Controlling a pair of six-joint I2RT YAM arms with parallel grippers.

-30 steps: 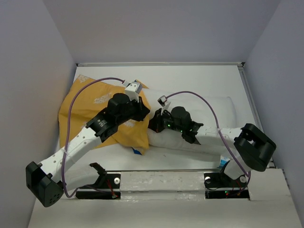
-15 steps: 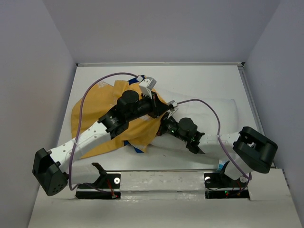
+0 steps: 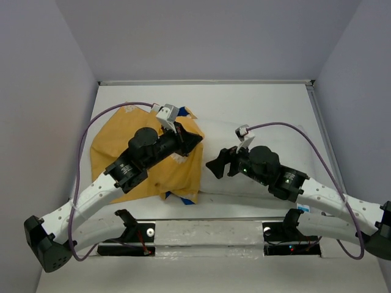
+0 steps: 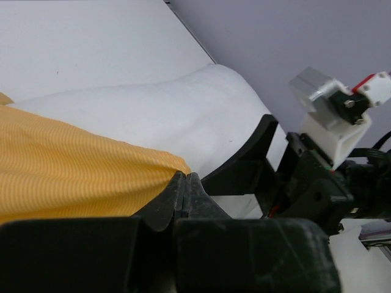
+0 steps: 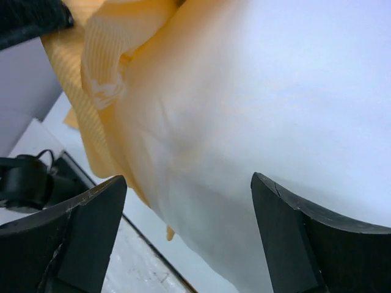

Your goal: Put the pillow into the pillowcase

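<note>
Sprung apart within the last second, the fingers (image 5: 91, 238) of the right gripper (image 5: 187, 178) now stand spread wide, both over the pillow (image 5: 293, 73) without clasping it, and this gripper has drawn back a little toward 4 o'clock. On the left gripper (image 4: 185, 177) the fingers press tightly together, pinching the yellow edge of the pillowcase (image 4: 61, 177) where it meets the pillow. That grip seems meant to keep the mouth lifted and drawn toward 3 o'clock over the pillow's end, while the right one lets go, probably to take a fresh hold farther along. Seen from above, the pillowcase lies at 9 o'clock on the table (image 3: 256, 101), its 3 o'clock edge overlapping the pillow's 9 o'clock end. The pillow stretches toward 3 o'clock, most of it outside the fabric. Counted: one pillow, one pillowcase, two grippers, one clamped and one wide.
</note>
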